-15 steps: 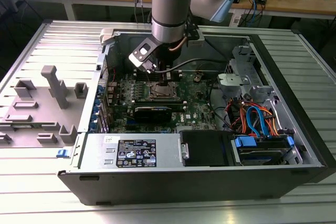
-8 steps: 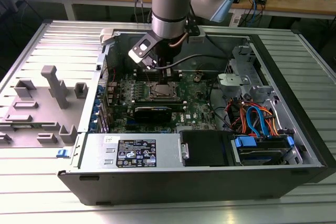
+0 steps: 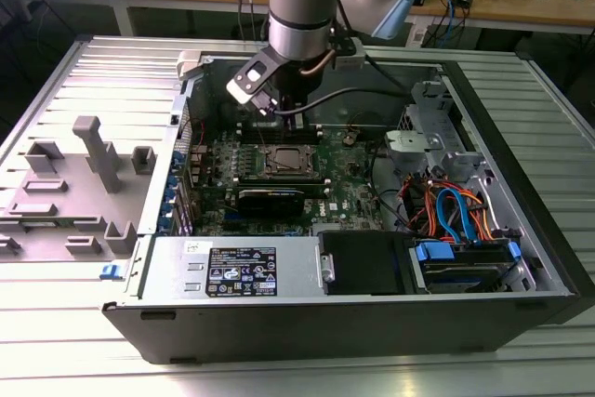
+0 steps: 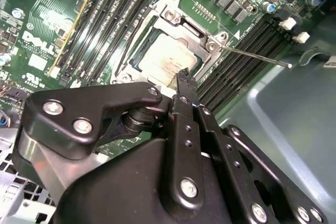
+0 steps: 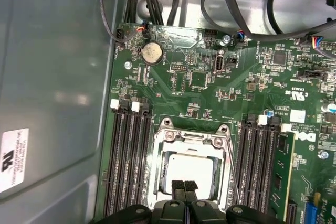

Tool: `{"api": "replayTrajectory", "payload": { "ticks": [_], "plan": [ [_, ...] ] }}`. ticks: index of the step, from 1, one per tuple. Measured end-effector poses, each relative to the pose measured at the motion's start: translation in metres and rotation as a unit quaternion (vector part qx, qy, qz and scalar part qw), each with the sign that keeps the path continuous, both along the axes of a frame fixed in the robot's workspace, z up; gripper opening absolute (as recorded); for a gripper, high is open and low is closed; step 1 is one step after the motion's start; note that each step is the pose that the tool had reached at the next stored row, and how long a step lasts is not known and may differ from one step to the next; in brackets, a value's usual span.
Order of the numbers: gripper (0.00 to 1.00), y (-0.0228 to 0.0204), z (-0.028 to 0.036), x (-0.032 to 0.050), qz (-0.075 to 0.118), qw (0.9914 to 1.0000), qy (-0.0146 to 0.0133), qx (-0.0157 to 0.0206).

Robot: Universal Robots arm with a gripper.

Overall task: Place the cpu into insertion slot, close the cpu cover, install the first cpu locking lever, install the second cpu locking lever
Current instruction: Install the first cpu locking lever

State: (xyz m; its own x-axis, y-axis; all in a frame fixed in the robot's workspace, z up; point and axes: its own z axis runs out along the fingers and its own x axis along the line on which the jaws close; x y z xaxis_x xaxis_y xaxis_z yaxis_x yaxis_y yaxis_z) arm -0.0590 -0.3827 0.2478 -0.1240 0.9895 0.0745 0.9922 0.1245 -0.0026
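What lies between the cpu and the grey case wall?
The socket's metal frame, then a bank of black memory slots, lie between the cpu and the case wall, in both wrist views.

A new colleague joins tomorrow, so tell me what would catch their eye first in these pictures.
The silver robot arm, its end inside the open computer case, dominates the exterior view. In the first wrist view the black gripper, fingertips together, sits over the silver-grey cpu in its socket on the green motherboard. In the second wrist view a thin locking lever juts out beside the socket.
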Motion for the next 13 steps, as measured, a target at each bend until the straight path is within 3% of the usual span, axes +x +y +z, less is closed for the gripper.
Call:
{"api": "replayTrajectory", "payload": {
  "ticks": [13],
  "plan": [
    [0.11,0.0,0.0214,0.0,0.0,1.0,0.0007,0.0]
  ]
}}
